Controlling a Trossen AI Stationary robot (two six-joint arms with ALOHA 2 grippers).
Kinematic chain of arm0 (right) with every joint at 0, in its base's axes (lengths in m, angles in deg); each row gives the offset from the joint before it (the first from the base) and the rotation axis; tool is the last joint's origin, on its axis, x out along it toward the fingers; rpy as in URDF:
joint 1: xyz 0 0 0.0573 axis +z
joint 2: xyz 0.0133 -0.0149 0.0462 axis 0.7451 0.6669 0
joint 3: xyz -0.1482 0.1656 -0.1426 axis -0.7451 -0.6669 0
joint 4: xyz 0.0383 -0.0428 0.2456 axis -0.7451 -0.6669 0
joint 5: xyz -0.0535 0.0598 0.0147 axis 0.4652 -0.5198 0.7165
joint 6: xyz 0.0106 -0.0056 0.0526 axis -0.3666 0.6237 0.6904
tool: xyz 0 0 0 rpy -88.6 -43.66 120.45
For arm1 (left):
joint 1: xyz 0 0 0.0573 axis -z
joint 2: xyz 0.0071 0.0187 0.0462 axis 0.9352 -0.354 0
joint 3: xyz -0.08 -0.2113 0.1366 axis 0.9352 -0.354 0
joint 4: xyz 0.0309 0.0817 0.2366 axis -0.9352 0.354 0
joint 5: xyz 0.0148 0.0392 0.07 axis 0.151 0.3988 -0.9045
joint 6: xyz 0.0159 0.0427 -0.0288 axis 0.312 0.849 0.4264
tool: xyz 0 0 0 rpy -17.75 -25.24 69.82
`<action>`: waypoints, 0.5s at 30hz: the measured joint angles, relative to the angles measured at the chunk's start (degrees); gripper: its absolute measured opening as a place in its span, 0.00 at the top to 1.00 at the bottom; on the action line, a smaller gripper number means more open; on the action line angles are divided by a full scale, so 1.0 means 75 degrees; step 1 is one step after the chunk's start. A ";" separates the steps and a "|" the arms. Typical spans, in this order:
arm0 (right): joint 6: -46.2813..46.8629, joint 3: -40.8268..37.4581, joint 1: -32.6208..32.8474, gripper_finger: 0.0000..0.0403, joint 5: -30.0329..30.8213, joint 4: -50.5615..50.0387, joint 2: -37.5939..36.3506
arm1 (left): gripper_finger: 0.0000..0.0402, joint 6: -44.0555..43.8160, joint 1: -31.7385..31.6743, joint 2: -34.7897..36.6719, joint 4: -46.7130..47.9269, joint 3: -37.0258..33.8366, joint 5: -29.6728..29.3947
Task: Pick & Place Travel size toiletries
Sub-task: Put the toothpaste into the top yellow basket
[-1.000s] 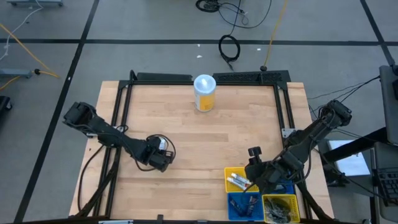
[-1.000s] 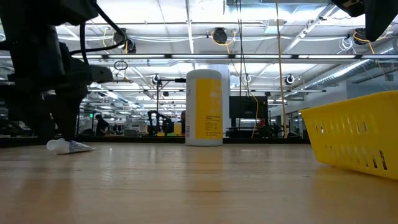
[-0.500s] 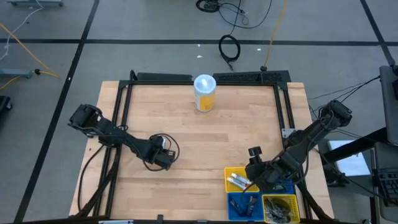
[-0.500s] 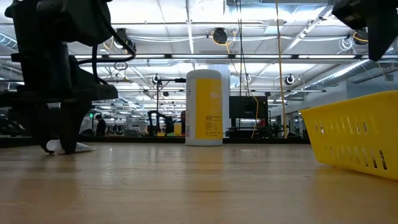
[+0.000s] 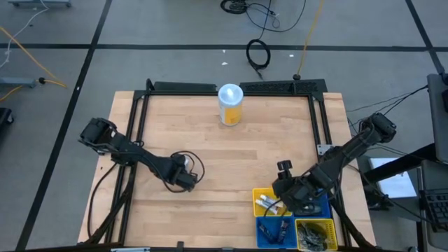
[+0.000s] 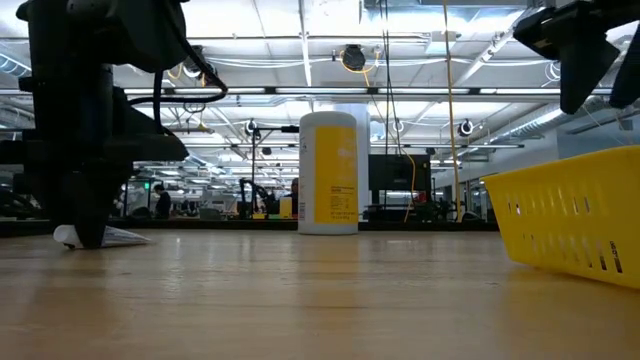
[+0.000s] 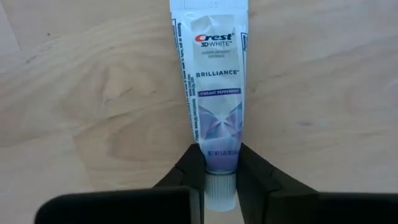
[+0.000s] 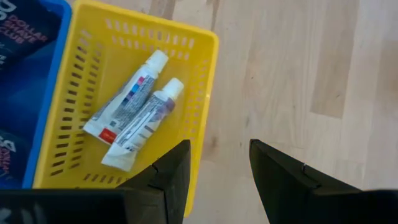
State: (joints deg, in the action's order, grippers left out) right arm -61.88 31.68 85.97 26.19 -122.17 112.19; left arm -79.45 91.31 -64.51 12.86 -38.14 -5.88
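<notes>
A small white toothpaste tube (image 7: 214,81) lies flat on the wooden table at the left; its flat end (image 6: 125,237) shows beside my left gripper in the low view. My left gripper (image 7: 219,177) points down over the tube's cap end and is shut on it (image 5: 187,178). My right gripper (image 8: 219,149) hangs open above the table by the corner of a yellow basket (image 8: 208,93), with nothing between its fingers (image 5: 281,186). Two more white tubes (image 8: 134,102) lie in that basket. My left gripper pinches the tube's narrow shoulder just behind the cap (image 7: 219,163) between its two fingers. The fingers come from above, pointing down, and lie across the tube. The tube lies flat on the table, its crimped end pointing away from the fingers.
A tall yellow-and-white canister (image 5: 230,103) with a white lid stands at the table's far middle. At the near right are the yellow basket (image 5: 256,203), a blue one (image 5: 262,232) with dark sachets and another yellow one (image 5: 316,234). A black frame edges the table.
My left gripper has turned a little, settled over the tube's cap end and shut on it; the tube stays on the table. My right gripper has sunk slightly and drifted toward the table's far side, staying open.
</notes>
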 joint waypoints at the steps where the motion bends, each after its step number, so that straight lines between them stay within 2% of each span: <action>1: -0.0003 0.0000 -0.0042 0.62 0.0000 -0.0003 0.0000 | 0.89 0.0090 0.0004 0.0025 0.0073 0.0052 -0.0020; 7: 0.0006 0.0000 -0.0275 0.62 0.0010 0.0039 0.0000 | 0.89 0.0663 0.0006 0.0237 0.0030 0.0384 -0.0595; 15: -0.0003 0.0000 -0.0447 0.62 0.0017 0.0144 0.0000 | 0.89 0.2619 0.0006 0.0237 -0.0737 0.1231 -0.1780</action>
State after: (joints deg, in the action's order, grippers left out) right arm -61.90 31.68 82.62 26.32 -121.09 112.19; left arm -59.81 91.35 -62.73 7.33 -28.91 -19.23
